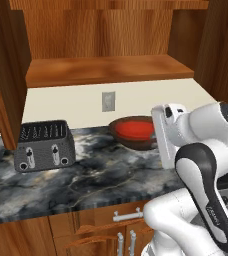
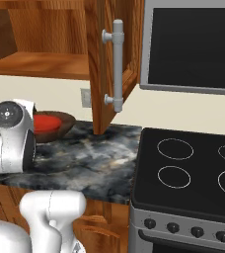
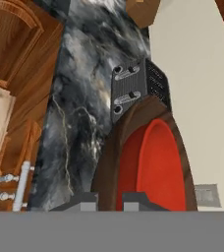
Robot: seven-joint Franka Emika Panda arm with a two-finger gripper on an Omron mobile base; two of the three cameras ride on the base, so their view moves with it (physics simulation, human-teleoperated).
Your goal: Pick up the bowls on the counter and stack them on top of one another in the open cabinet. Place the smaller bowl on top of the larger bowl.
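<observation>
Red bowl already nested in brown bowl on the tabletop, fingers pinched on the brown rim – stack not in cabinet yet.

Risks: fingers (image 3: 109, 201) are clenched on the near rim of the larger bowl (image 1: 117, 129) only, so it's an edge grip w/ all the weight hanging off one side; on a lift the bowl could tip or slip out, and the smaller bowl (image 1: 135, 129) sitting loose inside could slide or fall. The cabinet (image 1: 106, 70) shelf sits well above the tabletop (image 1: 86, 175), and the open door (image 2: 115, 64) hangs near the bowls in the right base view – a wide swing could clip it. Toaster (image 1: 44, 145) stands off to the left, apart. Orientation: both bowls upright, mouths up, round so no long axis; they sit near the back wall.
</observation>
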